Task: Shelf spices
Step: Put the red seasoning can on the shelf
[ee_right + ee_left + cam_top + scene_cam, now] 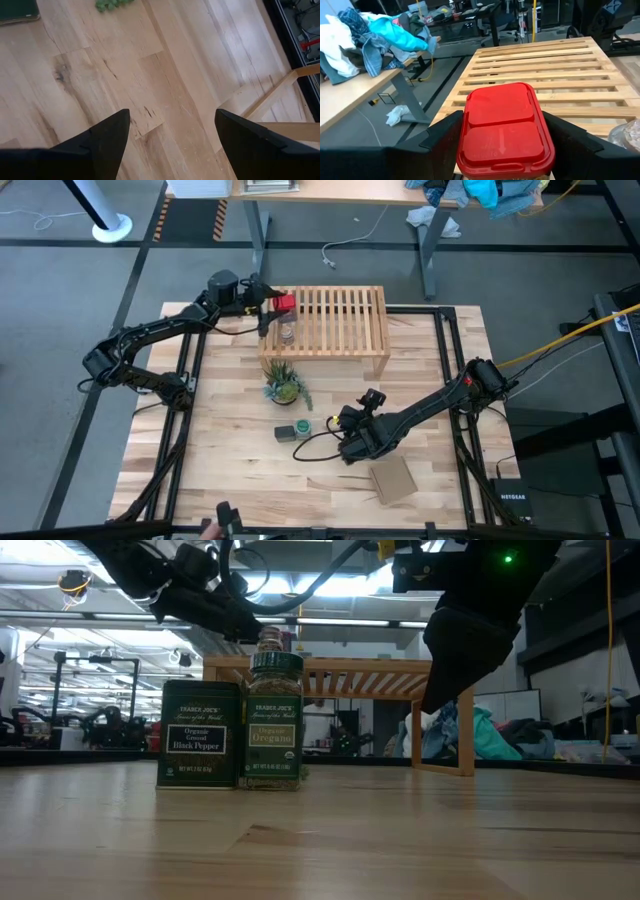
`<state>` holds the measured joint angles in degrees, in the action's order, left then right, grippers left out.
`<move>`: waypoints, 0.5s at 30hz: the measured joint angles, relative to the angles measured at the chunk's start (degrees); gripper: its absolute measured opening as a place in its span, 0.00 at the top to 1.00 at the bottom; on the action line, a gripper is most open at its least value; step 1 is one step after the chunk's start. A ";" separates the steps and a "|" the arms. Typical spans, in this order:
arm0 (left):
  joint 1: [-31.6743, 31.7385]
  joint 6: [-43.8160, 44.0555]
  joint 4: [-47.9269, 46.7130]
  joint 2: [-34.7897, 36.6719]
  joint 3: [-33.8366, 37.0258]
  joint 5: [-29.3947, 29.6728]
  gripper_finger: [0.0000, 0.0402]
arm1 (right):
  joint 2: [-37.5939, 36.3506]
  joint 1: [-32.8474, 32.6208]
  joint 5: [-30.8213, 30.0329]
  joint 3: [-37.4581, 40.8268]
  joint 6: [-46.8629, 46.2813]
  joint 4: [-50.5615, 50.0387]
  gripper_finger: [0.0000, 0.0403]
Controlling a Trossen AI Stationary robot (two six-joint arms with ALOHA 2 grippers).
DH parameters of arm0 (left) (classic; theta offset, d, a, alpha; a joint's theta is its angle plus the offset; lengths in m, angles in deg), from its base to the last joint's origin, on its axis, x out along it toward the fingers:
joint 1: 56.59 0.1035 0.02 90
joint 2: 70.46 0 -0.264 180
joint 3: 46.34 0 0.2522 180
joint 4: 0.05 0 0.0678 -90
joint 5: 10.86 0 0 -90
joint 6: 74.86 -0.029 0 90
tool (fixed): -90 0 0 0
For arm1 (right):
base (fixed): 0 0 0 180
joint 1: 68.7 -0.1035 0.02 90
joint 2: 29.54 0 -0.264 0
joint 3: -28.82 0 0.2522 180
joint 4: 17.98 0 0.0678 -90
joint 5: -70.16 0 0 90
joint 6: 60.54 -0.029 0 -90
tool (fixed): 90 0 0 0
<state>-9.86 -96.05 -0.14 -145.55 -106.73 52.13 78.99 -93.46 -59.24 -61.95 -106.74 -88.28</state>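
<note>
My left gripper (272, 305) is shut on the red tin (505, 125) at the left far corner of the slatted shelf (335, 320). The tiny clear jar (287, 332) stands on the slats just nearer. The dark tin (199, 733) and the green-capped jar (274, 720) stand side by side on the table, nearer than the potted plant (283, 385). My right gripper (172, 135) is open and hangs above bare table (100, 80), to the right of the two containers (345, 430). It touches nothing. My left gripper pinches the red tin between its two fingers, one finger (445, 135) on each side just below the red lid (470, 145). The fingers come from the table's left, slanting down. The tin is upright over the shelf's left end; whether its base rests on the slats is hidden.
A flat cardboard piece (393, 480) lies near the table's near right. The rest of the shelf top (545, 65) is bare slats. The shelf's leg (270, 105) stands on the far side of my right gripper. Black frame rails (445, 360) run along the table's sides.
</note>
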 joint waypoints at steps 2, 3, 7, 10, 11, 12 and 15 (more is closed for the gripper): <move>0.01 -0.18 -0.03 0.00 0.00 0.09 0.40 | 0.00 0.00 0.02 0.00 -0.01 0.00 0.26; 0.01 0.00 -0.07 0.00 0.00 0.25 0.40 | 0.00 0.00 0.01 0.00 -0.01 0.01 0.26; -0.04 3.34 -0.13 0.00 -0.04 3.79 0.39 | 0.00 0.00 0.00 0.00 -0.01 0.02 0.26; -0.29 6.67 -0.09 0.00 -0.07 8.85 0.37 | 0.00 0.00 0.00 0.00 0.00 0.02 0.26; -0.39 6.34 -0.09 0.00 -0.07 9.74 0.36 | 0.00 0.00 0.00 0.00 -0.01 0.02 0.26; -0.62 5.21 -0.13 0.00 -0.07 9.97 0.35 | 0.00 0.00 0.00 0.00 -0.01 0.02 0.26; -1.76 2.50 -0.06 0.00 -0.07 10.05 0.35 | 0.00 0.00 0.00 0.00 0.00 0.01 0.26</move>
<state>-11.62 -93.55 -0.20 -145.55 -106.79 62.19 78.99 -93.46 -59.24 -61.95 -106.74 -88.27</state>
